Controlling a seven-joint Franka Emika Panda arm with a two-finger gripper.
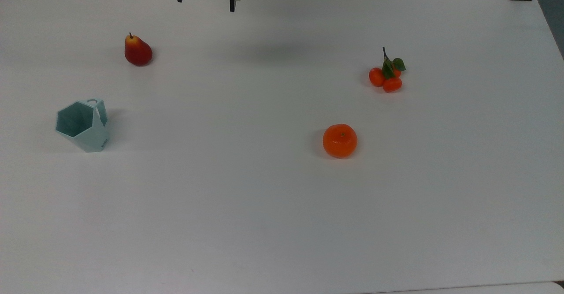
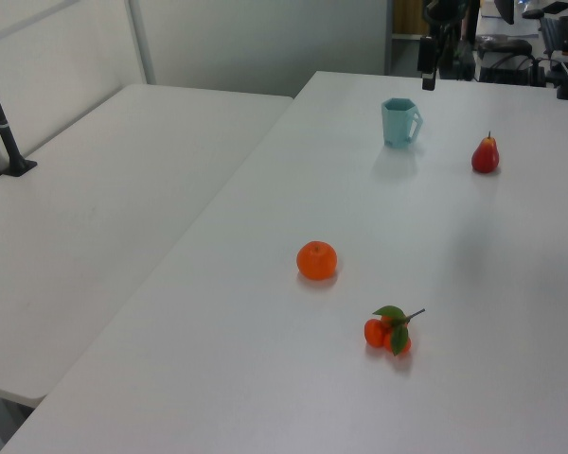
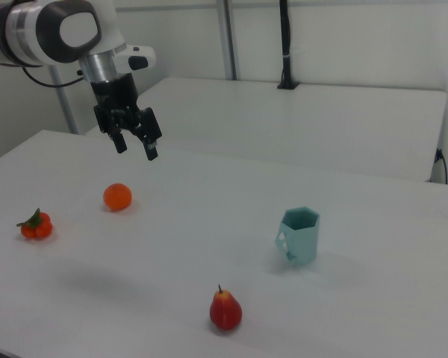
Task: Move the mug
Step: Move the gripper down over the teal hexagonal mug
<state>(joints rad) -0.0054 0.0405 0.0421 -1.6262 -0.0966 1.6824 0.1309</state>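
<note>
The pale teal faceted mug (image 1: 83, 126) stands upright near the top view's left edge, its small loop handle on the far side of it there. In the right view the mug (image 3: 299, 236) sits right of centre, and in the left view the mug (image 2: 399, 123) is at the far end of the table. My gripper (image 1: 205, 1) hangs high over the table's far edge in the top view, well away from the mug. In the right view the gripper (image 3: 137, 148) is open with nothing between its fingers, hovering above the table to the left of the mug.
A red pear (image 1: 138, 50) stands beyond the mug in the top view. An orange (image 1: 339, 140) and a leafy cluster of small mandarins (image 1: 387, 76) lie toward the top view's right. A second white table (image 2: 104, 189) with a black post (image 2: 0, 113) adjoins.
</note>
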